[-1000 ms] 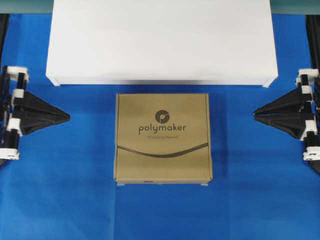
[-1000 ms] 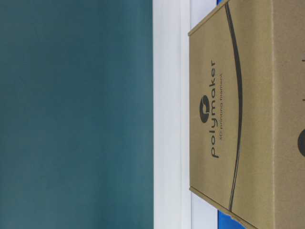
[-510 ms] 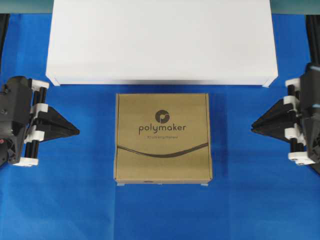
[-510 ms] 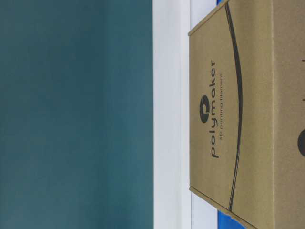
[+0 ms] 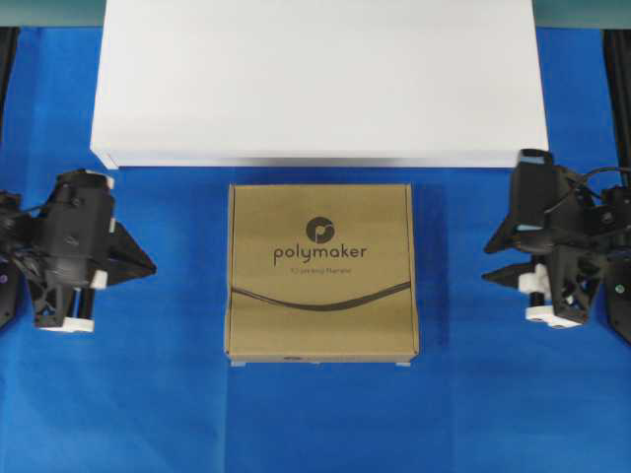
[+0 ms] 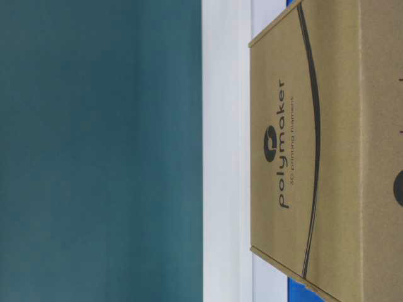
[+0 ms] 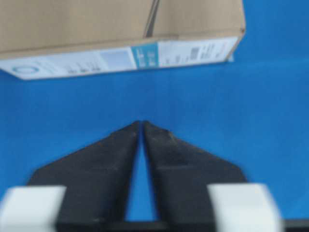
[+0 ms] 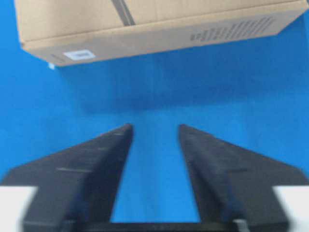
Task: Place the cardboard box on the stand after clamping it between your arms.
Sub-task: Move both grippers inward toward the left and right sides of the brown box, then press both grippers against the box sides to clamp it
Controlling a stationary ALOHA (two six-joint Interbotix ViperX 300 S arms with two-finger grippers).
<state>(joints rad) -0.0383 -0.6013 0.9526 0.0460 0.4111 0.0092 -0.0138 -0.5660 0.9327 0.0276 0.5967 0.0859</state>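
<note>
A blue cloth [image 5: 315, 414] covered the table, with a teal wall [image 6: 101, 151] behind. The cardboard box [image 5: 321, 273] lay flat at centre, just near of the white stand [image 5: 317, 79], untouched. The left gripper [image 7: 141, 124] pointed at its side, tips almost meeting; the right gripper [image 8: 154, 128] stood parted, empty. The table-level view cropped the box; its contents were hidden.
</note>
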